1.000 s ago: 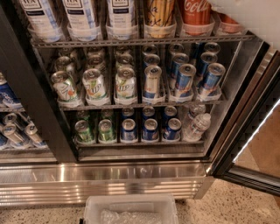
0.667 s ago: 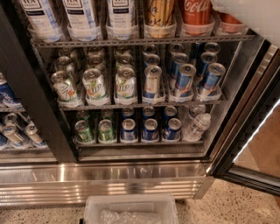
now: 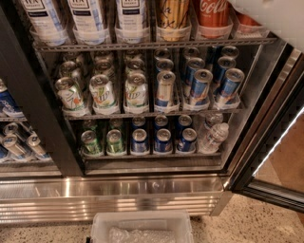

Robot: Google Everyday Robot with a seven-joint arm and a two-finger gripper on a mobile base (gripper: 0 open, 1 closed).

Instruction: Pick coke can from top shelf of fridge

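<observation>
A red-orange coke can [image 3: 213,12] stands in a clear cup holder on the top shelf [image 3: 142,46] of the fridge [image 3: 33,109], its top cut off by the frame edge. A second like it [image 3: 247,21] sits to its right, mostly covered by my white arm [image 3: 275,16], which fills the upper right corner. My gripper lies beyond that corner, outside the camera view. Left of the coke cans stand a gold-yellow can [image 3: 173,14] and white tea cans [image 3: 85,14].
Lower racks hold 7up cans [image 3: 102,90], blue cans [image 3: 199,85] and a water bottle [image 3: 213,137]. The glass door [image 3: 280,142] stands open at the right. Below are the ribbed steel base panel [image 3: 109,197] and a clear plastic bin [image 3: 142,228] on the floor.
</observation>
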